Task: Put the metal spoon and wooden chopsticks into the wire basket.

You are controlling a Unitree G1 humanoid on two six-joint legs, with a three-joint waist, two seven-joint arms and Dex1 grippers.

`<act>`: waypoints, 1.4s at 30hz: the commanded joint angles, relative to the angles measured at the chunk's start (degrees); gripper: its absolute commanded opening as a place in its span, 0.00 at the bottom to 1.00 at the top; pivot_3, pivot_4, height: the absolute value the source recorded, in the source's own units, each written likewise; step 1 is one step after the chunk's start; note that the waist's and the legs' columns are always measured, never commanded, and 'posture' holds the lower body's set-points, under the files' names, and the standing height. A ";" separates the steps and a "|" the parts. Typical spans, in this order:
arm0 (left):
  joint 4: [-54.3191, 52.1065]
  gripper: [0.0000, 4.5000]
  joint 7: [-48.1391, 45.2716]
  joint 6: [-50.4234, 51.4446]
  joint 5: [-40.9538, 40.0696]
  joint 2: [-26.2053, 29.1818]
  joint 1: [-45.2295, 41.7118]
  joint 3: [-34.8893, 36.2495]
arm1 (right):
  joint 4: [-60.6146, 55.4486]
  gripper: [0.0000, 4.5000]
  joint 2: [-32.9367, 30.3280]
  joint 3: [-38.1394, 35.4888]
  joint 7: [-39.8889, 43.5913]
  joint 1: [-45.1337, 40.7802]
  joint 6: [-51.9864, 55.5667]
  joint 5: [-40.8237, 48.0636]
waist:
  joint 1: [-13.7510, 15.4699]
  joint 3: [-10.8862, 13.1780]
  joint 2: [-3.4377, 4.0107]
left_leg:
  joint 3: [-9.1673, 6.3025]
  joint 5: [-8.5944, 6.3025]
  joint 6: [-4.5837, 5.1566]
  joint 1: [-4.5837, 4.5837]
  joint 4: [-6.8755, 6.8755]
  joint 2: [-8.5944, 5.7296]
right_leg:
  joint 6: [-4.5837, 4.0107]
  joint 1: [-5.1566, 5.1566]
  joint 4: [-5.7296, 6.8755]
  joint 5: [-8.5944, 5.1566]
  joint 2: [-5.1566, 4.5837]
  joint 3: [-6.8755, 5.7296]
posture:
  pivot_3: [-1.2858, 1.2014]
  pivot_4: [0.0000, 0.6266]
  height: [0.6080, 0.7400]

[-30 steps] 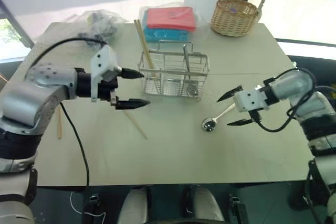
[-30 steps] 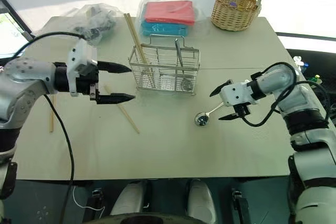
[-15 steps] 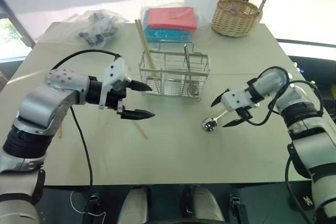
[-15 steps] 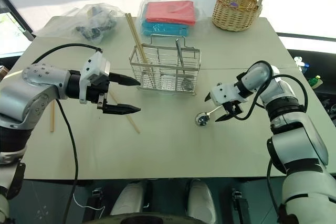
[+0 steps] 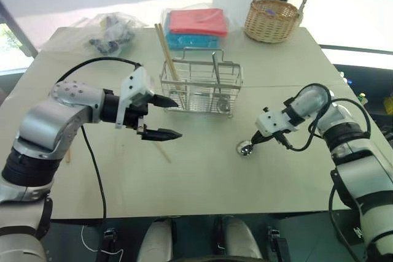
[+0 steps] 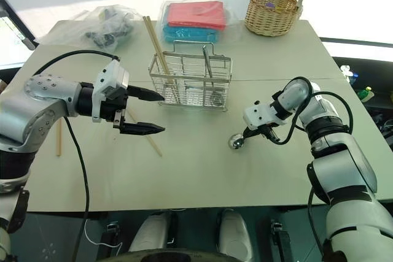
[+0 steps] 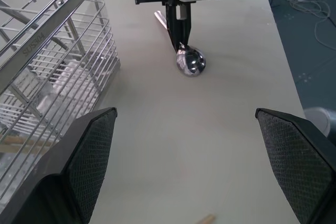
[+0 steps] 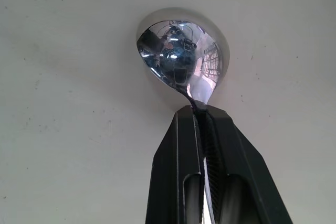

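A: Biggest first? Pale worktop [image 5: 202, 182], everything sitting on it.

B: Noted. Then left gripper [image 5: 167, 117], hanging above the worktop just in front of the rack's left end, fingers spread wide apart, nothing between them.

A: Next, wicker basket [image 5: 271, 21] with tall handle at the far right corner. Red and blue packs [image 5: 198, 27] in clear wrap at the far edge, just behind the rack. Crumpled plastic bag [image 5: 110, 30] far left.

B: Wire basket [image 5: 201, 88] near the middle, upright, well apart from the wicker one. One pair of chopsticks [image 5: 167, 58] already standing in its left end, leaning back and left, sticking up past the rim. Another utensil handle upright in the right half; cannot tell what kind.

A: Right gripper [image 5: 260, 140], tilted down to the worktop, right of the rack, fingers pressed together on the spoon handle, clamped right behind the bowl.

B: Loose chopstick [image 5: 161, 150] flat on the worktop below the left gripper, another stick [image 5: 69, 146] near the left edge.

A: Smallest: metal spoon [image 5: 246, 147], bowl resting on the worktop, in front of the rack's right end, outside it. Wrist view: bowl [image 8: 182, 53] shiny, handle pinched between black fingers [image 8: 176, 171].
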 commanded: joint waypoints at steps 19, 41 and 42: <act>5.54 1.00 2.05 -3.78 1.06 -1.90 -4.81 5.04 | -57.63 0.01 -11.79 -29.27 -16.48 15.56 56.74 36.84 | 1.18 0.01 0.02 | 0.01 0.01 -0.03 0.03 0.03 0.01 | 0.00 0.02 0.00 0.00 -0.02 0.00 | 0.52 0.24 0.72; 8.16 1.00 4.26 -4.49 2.16 -3.83 -8.96 7.11 | -51.37 0.01 20.29 -30.71 -64.50 0.85 64.75 38.70 | 1.05 -0.08 -0.09 | -0.02 0.01 0.02 -0.16 0.00 -0.03 | -0.02 -0.20 0.31 0.04 0.00 0.00 | 0.52 0.24 0.72; 7.79 1.00 4.66 -4.17 2.03 -3.65 -8.62 7.57 | -50.39 0.01 20.65 -30.37 -64.41 1.50 63.92 38.11 | 0.93 -0.07 -0.08 | -0.02 0.01 0.02 -0.16 0.00 -0.03 | -0.02 -0.22 0.34 0.04 0.00 0.00 | 0.52 0.24 0.72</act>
